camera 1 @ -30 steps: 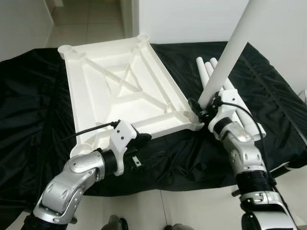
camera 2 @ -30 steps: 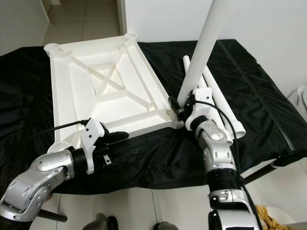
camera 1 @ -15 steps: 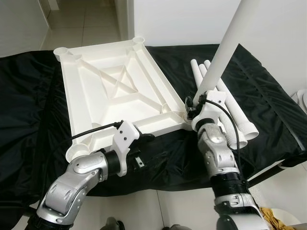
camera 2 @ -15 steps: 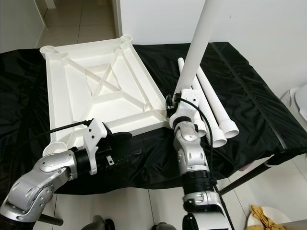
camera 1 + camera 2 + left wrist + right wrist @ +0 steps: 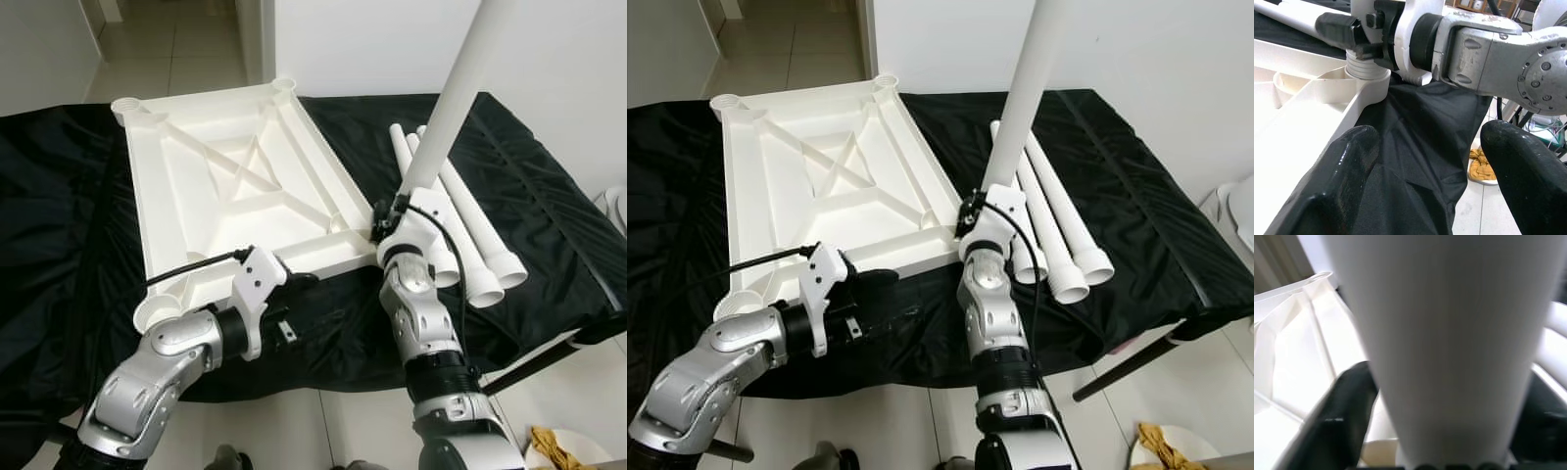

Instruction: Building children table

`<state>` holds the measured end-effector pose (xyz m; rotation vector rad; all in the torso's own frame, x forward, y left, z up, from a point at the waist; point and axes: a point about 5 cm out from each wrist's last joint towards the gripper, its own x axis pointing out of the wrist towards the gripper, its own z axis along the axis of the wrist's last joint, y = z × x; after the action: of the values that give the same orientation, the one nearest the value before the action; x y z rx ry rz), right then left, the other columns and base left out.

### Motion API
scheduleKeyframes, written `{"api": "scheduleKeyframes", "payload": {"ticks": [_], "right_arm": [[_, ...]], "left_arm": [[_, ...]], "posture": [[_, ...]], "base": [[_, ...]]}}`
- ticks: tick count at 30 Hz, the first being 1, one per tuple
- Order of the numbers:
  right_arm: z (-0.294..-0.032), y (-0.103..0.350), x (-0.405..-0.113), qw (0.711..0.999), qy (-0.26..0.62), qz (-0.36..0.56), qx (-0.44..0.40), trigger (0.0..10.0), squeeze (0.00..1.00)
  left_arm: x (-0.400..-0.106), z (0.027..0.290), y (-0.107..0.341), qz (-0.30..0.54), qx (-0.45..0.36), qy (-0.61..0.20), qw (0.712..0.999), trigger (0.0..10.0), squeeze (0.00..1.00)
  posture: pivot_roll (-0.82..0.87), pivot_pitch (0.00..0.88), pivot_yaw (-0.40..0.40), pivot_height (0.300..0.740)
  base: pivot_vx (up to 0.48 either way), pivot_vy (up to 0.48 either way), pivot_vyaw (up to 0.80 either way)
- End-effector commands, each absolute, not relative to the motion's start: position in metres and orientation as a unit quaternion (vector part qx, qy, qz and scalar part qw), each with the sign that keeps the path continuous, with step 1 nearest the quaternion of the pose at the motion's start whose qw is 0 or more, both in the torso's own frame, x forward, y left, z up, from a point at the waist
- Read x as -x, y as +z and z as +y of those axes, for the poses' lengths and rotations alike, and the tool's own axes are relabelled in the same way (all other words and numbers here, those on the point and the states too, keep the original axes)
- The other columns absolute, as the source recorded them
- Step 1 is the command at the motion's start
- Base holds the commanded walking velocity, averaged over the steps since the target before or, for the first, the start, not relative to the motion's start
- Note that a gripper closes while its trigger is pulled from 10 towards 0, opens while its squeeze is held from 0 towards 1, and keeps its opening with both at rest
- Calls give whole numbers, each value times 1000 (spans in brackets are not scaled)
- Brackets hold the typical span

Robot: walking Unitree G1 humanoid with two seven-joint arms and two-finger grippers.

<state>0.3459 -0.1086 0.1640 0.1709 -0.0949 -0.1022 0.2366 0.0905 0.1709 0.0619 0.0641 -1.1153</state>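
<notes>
A white tabletop lies upside down on a black cloth. My right gripper is shut on a white table leg, which stands nearly upright, leaning away to the right. The leg's threaded end sits in the tabletop's near right corner socket. In the right wrist view the leg passes between the black fingers. My left gripper hovers open over the cloth by the tabletop's near edge, with nothing between its fingers. Three spare legs lie on the cloth to the right.
The black cloth covers the whole work surface, and its front edge drops to a tiled floor. A yellow rag lies on the floor at the lower right. A dark support bar juts out under the cloth's right corner. A white wall stands behind.
My right forearm has swung left under its wrist and kept the leg's lower end at the tabletop's corner socket. The left arm has hardly moved. The camera has shifted slightly.
</notes>
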Motion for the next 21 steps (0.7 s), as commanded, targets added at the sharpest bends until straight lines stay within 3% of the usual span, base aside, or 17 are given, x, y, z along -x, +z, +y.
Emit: {"api": "scheduleKeyframes", "payload": {"ticks": [1,10,11,12,21], "right_arm": [[-107,162,-344,995,-32,-49,-85,10000,1000],[-120,168,-348,993,27,-65,-94,10000,1000],[-121,168,-349,993,58,-60,-88,10000,318],[-121,168,-349,990,96,-54,-83,10000,0],[-135,177,-349,974,213,-64,-36,10000,0]], "left_arm": [[-238,90,168,34,-33,-522,852,10000,0],[-239,89,169,32,-31,-521,853,10000,0],[-240,89,169,32,-31,-520,853,10000,0],[-240,89,169,32,-32,-520,853,10000,0],[-243,89,170,31,-29,-516,856,10000,0]], "posture": [[-38,68,-4,740],[-45,75,-2,740],[-49,81,-1,740],[-49,81,-1,740],[-56,87,0,740]], "base": [[0,0,0],[0,0,0],[0,0,0],[0,0,0],[0,0,0]]}}
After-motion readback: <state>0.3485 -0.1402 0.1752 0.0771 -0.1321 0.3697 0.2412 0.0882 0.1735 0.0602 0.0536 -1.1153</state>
